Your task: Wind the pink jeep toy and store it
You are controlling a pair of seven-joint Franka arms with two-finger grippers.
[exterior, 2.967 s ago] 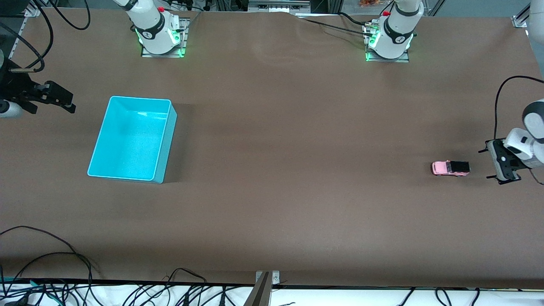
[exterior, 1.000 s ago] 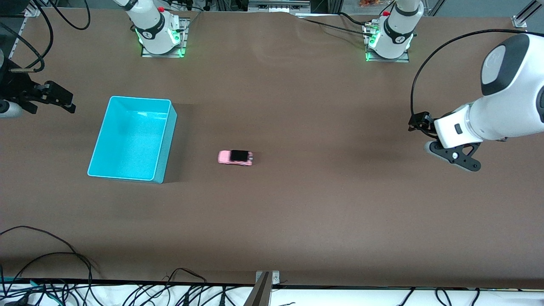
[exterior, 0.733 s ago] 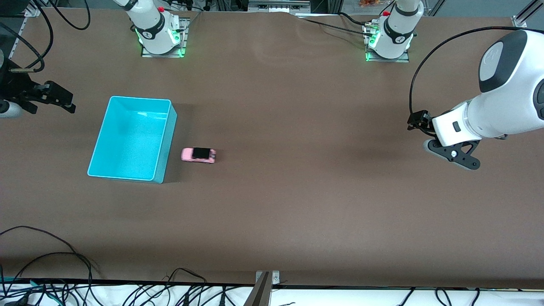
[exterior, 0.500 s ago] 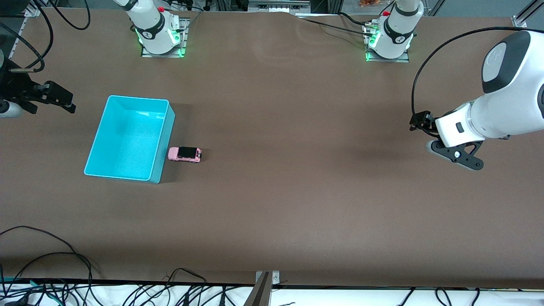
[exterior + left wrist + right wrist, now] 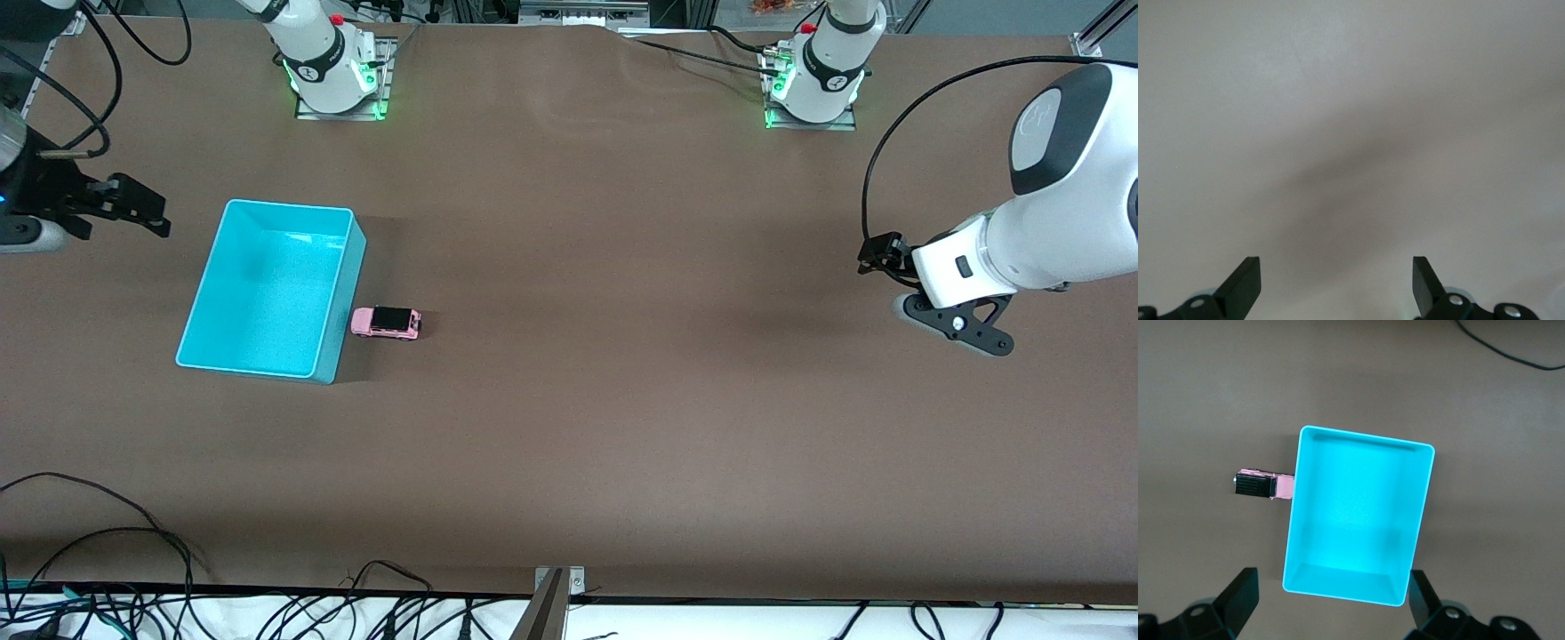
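Observation:
The pink jeep toy (image 5: pixel 385 322), light pink with a black roof, stands on the table with its nose against the side wall of the cyan bin (image 5: pixel 267 293). It also shows in the right wrist view (image 5: pixel 1263 485), touching the bin (image 5: pixel 1358 507). The bin holds nothing. My right gripper (image 5: pixel 142 206) is open and empty, up over the table at the right arm's end beside the bin; its own view (image 5: pixel 1331 600) looks down on the bin. My left gripper (image 5: pixel 965 327) is open and empty over bare table at the left arm's end, as its own view (image 5: pixel 1336 287) shows.
The brown table (image 5: pixel 622 400) spreads wide between the jeep and the left gripper. Cables (image 5: pixel 107 551) lie along the table's edge nearest the front camera. The two arm bases (image 5: pixel 333 67) stand at the table's farthest edge.
The jeep rolled from the left arm's end across the table, hit the bin and nudged it toward the right arm's end. It now stands still. The left gripper lifted away; the right gripper shifted slightly.

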